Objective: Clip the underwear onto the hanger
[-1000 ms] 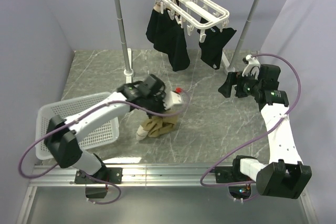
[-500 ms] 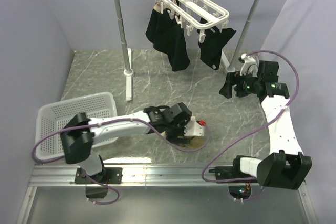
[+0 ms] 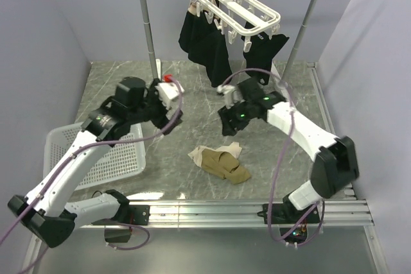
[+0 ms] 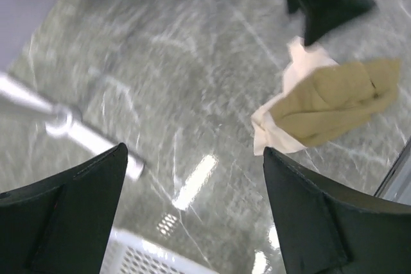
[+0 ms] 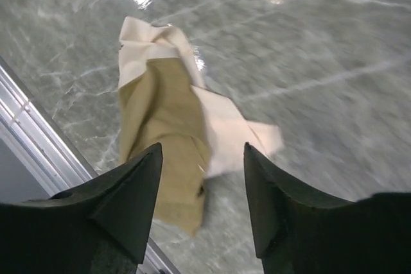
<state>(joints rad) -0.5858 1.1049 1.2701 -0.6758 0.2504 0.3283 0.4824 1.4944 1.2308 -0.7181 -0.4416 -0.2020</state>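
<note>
The tan underwear lies crumpled on the marble table near the front middle, its pale waistband turned up; it also shows as underwear and underwear in the wrist views. The white hanger hangs from the rack's top bar at the back. My right gripper hovers just behind and above the underwear, open, the fabric showing below between the fingers of the right gripper, untouched. My left gripper is raised to the left, and the left gripper stands wide open and empty.
Black garments hang from the hanger's clips. The rack's pole stands at back left, its foot near my left gripper. A white basket sits at the left. An aluminium rail lines the front edge.
My left gripper opened, left the underwear on the table and rose back to the left. My right arm swung from the far right to above the underwear, its jaws narrowing.
</note>
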